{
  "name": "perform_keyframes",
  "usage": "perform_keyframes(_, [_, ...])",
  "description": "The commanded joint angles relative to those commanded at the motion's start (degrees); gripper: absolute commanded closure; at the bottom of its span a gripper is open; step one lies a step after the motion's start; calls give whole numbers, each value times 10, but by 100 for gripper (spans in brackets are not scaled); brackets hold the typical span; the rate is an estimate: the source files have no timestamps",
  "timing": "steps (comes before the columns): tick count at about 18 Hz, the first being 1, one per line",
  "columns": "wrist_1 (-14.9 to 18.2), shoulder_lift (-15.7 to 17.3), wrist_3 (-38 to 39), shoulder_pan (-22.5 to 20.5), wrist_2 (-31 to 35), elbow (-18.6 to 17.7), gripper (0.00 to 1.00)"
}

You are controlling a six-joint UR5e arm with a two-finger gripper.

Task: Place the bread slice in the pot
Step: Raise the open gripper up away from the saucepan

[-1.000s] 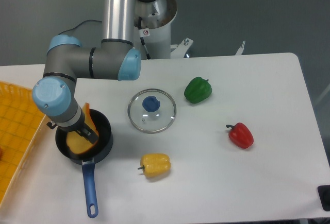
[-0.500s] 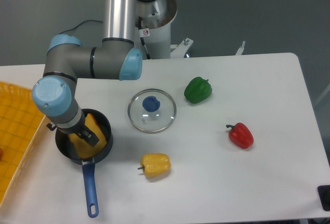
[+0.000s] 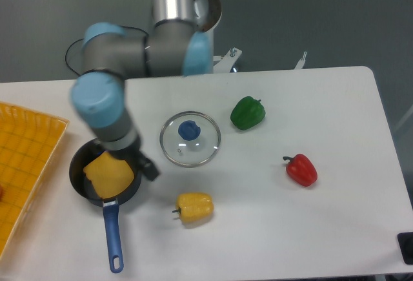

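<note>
The bread slice (image 3: pixel 108 174), flat and yellow, lies inside the black pot (image 3: pixel 77 166), whose blue handle (image 3: pixel 113 237) points toward the table's front edge. My gripper (image 3: pixel 146 166) hangs just right of the pot's rim, blurred by motion. It holds nothing and is clear of the slice. Its jaws look parted, though only one dark finger shows clearly.
The round glass lid (image 3: pixel 190 139) with a blue knob lies right of the pot. A yellow bell pepper (image 3: pixel 194 207) sits in front of it, a green pepper (image 3: pixel 248 113) behind right, a red pepper (image 3: pixel 301 170) further right. A yellow tray (image 3: pixel 22 165) lies at the left edge.
The slice stood tilted in my gripper over the pot; now it lies flat in the pot, let go. My arm has swung to the right and up, away from the pot.
</note>
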State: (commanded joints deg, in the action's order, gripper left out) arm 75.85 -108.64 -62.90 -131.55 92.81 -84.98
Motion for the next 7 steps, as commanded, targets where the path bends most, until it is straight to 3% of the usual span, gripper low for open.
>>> perform_keyframes(3, [-2, 9, -73, -44, 3, -15, 0])
perform_keyframes(7, [-13, 17, -140, -95, 2, -9, 0])
